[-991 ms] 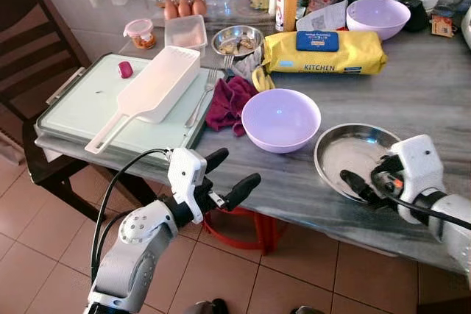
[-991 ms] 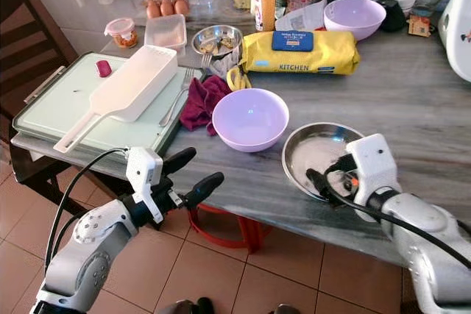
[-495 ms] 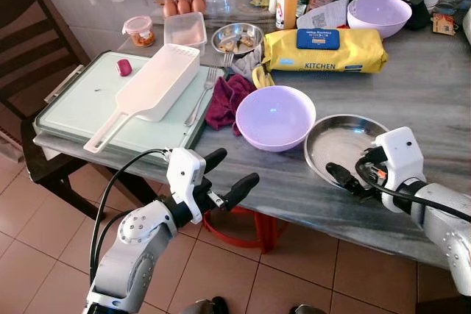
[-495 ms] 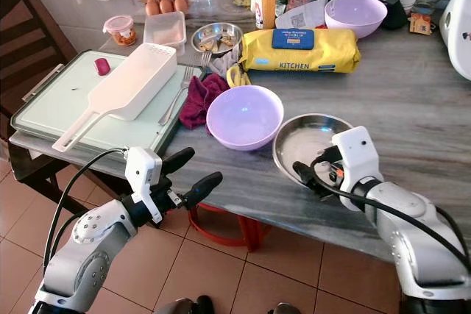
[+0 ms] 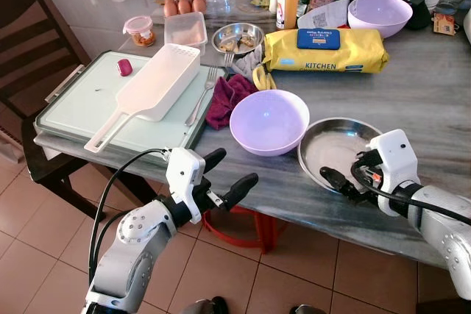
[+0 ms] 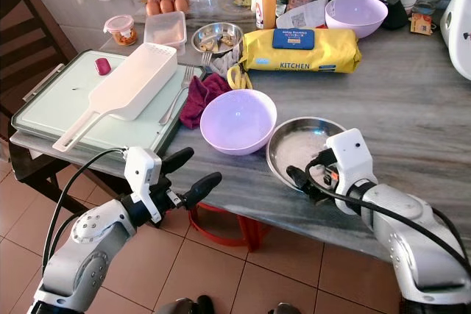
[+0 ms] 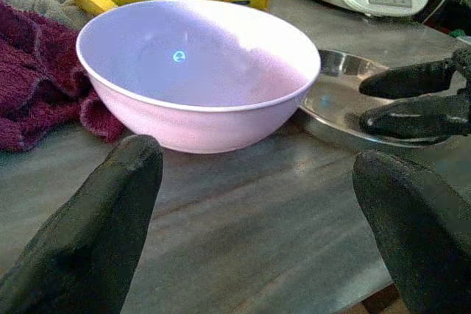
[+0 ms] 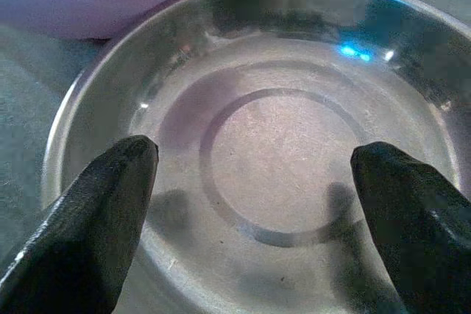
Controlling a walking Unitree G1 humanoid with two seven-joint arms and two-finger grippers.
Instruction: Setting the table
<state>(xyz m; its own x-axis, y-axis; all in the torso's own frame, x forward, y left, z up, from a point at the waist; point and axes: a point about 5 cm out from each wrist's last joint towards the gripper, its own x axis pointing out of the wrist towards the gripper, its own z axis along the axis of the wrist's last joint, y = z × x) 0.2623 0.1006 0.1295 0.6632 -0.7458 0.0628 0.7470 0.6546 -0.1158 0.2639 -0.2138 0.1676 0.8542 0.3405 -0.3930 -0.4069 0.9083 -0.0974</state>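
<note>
Steel plate [image 5: 335, 148], round, perhaps scuffed.

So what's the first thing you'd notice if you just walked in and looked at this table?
Probably the big lilac bowl near the table's front edge, touching a shiny steel plate on its right. The right tool sits at that plate's near rim, fingers spread over it, while the left tool hovers open in front of the table edge. Behind them, a bright yellow KITCHEN pack stands out.
</note>
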